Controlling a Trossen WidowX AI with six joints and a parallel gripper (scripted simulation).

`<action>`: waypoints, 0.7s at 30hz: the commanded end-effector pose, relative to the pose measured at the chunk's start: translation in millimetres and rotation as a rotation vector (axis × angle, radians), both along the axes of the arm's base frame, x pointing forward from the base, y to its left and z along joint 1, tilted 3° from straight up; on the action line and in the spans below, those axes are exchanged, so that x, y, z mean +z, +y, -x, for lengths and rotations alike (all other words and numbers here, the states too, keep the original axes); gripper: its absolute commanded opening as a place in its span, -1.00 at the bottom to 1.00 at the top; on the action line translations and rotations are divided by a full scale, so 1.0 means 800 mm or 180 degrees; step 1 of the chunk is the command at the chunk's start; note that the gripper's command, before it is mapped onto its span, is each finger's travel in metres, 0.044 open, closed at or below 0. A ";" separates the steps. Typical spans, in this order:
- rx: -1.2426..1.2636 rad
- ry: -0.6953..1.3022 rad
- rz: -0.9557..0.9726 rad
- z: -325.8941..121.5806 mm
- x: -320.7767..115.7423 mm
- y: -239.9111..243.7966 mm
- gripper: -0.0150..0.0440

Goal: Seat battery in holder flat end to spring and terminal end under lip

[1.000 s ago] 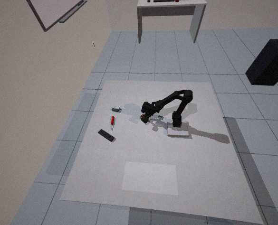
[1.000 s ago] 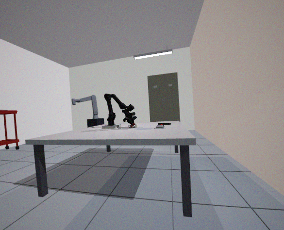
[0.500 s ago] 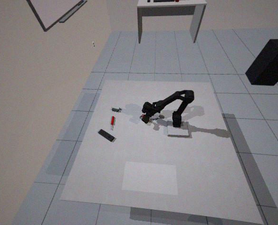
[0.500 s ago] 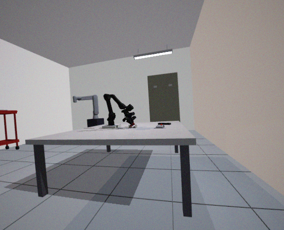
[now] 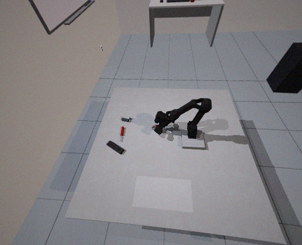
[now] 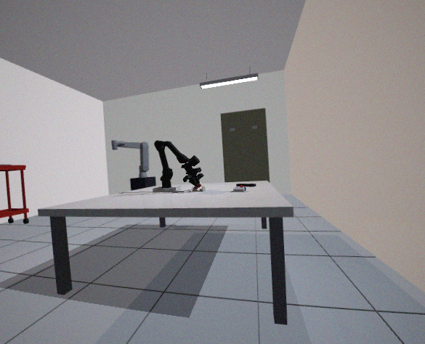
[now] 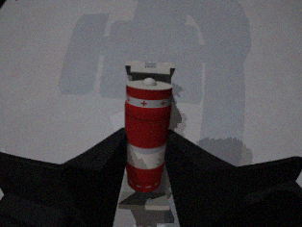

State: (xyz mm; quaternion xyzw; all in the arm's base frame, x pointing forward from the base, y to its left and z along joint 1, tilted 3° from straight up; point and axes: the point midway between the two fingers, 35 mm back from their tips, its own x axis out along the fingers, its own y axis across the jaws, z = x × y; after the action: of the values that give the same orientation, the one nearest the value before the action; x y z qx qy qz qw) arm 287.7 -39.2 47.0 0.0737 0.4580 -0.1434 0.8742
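Note:
The red battery with white bands (image 7: pixel 146 127) (image 5: pixel 155 126) is between the two black fingers of my gripper (image 7: pixel 145 135), which is shut on it. Its terminal end, with a pale knob, points to the top of the wrist view; its flat end points to the bottom. The pale holder (image 7: pixel 150 68) (image 6: pixel 203 188) is below and around the battery. Its lip end shows just beyond the terminal, and the terminal's face is visible, not covered by the lip. The holder's other end shows below the flat end. The spring cannot be made out. Whether the battery touches the holder floor cannot be told.
On the table (image 5: pixel 224 184) (image 6: pixel 168 211), a grey and white object (image 5: pixel 125 119) (image 6: pixel 238 189), a red-handled screwdriver (image 5: pixel 122 131) and a black remote-like bar (image 5: pixel 115 147) (image 6: pixel 245 184) lie beyond the gripper, away from the arm's base plate (image 5: pixel 193 143).

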 end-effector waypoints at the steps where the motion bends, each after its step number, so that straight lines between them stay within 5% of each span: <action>1: 0.0000 0.0081 -0.0029 0.009 -0.007 0.002 -0.20; 21: 0.0003 0.0104 -0.0039 0.009 -0.008 0.002 -0.20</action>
State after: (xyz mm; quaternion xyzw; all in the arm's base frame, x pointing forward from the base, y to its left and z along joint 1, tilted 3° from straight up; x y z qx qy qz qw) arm 285.6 -38.6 45.7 0.0751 0.4630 -0.1422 0.8717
